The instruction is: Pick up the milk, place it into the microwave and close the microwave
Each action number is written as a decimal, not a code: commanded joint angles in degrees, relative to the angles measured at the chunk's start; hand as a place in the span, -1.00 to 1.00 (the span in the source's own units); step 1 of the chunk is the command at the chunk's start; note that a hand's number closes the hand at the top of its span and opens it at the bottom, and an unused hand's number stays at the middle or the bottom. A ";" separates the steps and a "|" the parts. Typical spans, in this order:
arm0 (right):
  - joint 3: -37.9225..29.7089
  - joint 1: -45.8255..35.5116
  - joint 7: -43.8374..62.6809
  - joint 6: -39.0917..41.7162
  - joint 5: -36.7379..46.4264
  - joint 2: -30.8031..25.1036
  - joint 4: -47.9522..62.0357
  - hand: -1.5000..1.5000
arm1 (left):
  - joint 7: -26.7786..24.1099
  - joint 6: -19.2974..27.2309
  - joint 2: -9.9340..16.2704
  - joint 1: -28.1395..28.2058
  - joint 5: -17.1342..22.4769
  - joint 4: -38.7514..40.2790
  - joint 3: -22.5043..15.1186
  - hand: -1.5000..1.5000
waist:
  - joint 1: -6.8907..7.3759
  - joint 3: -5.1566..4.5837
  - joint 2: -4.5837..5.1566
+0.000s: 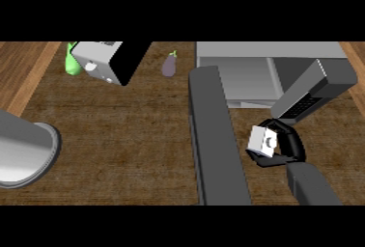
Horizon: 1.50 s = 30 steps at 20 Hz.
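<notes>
Head view, looking steeply down on a brown tabletop [121, 140]. The right robot hand [288, 144], black on a grey forearm, is curled round the milk [262, 142], which it holds above the tabletop just right of the open microwave door [217, 140]. The milk is a small, pale grey-white carton with flat faces and a small round mark on the side turned upward; fingers and thumb hide its far edges. The microwave [242, 72] stands at the upper right, its light grey cavity open toward the viewer; its door is a long dark slab running down the middle of the view. A purple eggplant [169, 65] lies near the top edge, left of the microwave. A green object [72, 62] lies at upper left.
</notes>
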 commanded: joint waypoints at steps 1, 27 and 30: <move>1.63 1.01 -0.80 1.11 -0.21 2.16 -6.22 1.00 | 1.96 -0.02 0.12 0.15 2.73 -2.21 2.24 -1.00 | -0.48 -0.05 -0.16; 1.72 -25.13 20.80 -25.00 11.41 3.50 5.59 1.00 | 1.09 -3.43 1.91 -4.59 2.36 5.12 5.21 -1.00 | 2.50 0.05 1.21; 0.38 -30.09 23.56 -28.94 11.86 2.75 8.53 1.00 | 2.19 -4.27 3.98 -4.65 5.69 4.48 6.60 -1.00 | 3.43 0.07 1.47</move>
